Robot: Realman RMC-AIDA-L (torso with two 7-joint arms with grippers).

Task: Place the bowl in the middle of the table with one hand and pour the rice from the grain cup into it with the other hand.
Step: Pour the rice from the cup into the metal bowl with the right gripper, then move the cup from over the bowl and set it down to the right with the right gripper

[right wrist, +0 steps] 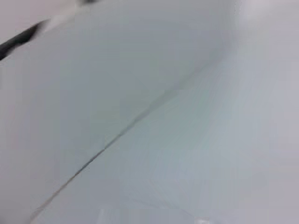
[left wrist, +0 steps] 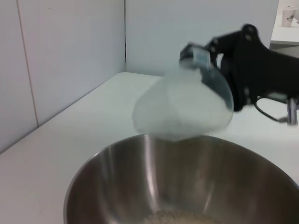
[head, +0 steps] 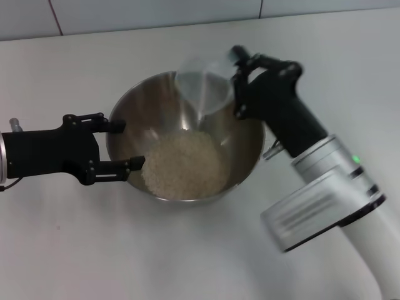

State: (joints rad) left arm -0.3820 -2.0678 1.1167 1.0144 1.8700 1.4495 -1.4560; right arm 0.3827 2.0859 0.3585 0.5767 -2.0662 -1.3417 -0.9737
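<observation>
The steel bowl (head: 240, 164) stands on the white table (head: 187, 250) near its middle, with a heap of rice (head: 184, 164) inside. My right gripper (head: 236, 84) is shut on the translucent grain cup (head: 205, 84) and holds it tipped over the bowl's far rim, mouth toward the bowl. No rice shows in the cup. My left gripper (head: 128, 145) is open at the bowl's left rim, both fingertips reaching over it. The left wrist view shows the tipped cup (left wrist: 187, 107), the right gripper (left wrist: 247, 60), the bowl (left wrist: 117, 186) and some rice (left wrist: 182, 217). The right wrist view shows white surfaces and a dark, blurred edge in the top-left corner.
A tiled white wall (head: 156, 15) runs along the table's back edge. The right arm's silver-and-white forearm (head: 325, 200) reaches in over the table's right side.
</observation>
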